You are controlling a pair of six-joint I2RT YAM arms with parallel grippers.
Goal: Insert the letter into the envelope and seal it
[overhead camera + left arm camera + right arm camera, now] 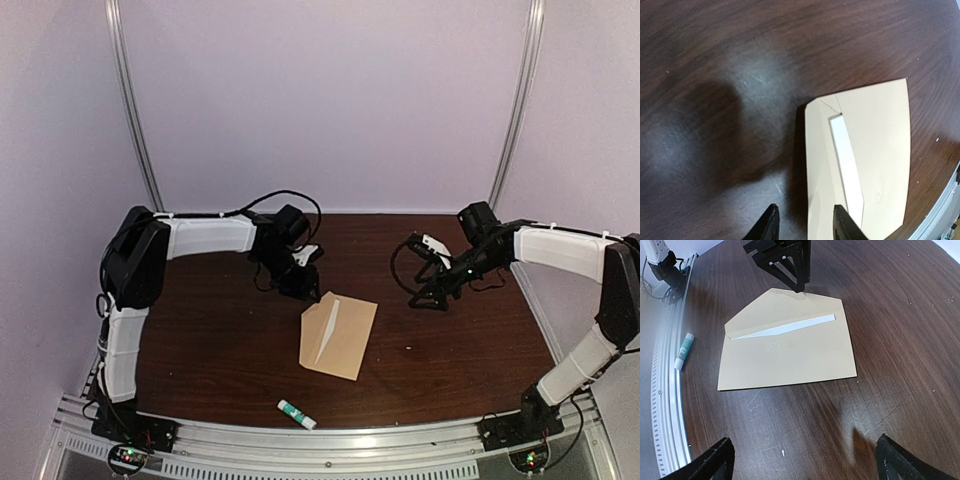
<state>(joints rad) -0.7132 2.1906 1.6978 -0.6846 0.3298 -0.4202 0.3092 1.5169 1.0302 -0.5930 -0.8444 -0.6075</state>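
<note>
Left pincer [805, 224] gapes above tan envelope [880, 150], white strip [845, 160] showing.

top: high and behind, looking down over the whole desk [200, 350]
left wrist: close, straight down on envelope [880, 150] corner
right wrist: low, farther off, across envelope
shared: envelope, all three

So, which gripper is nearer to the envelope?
Left. The left gripper is right at the far left corner of the envelope. The right gripper is clearly apart from it, over the bare table on its right side.
</note>
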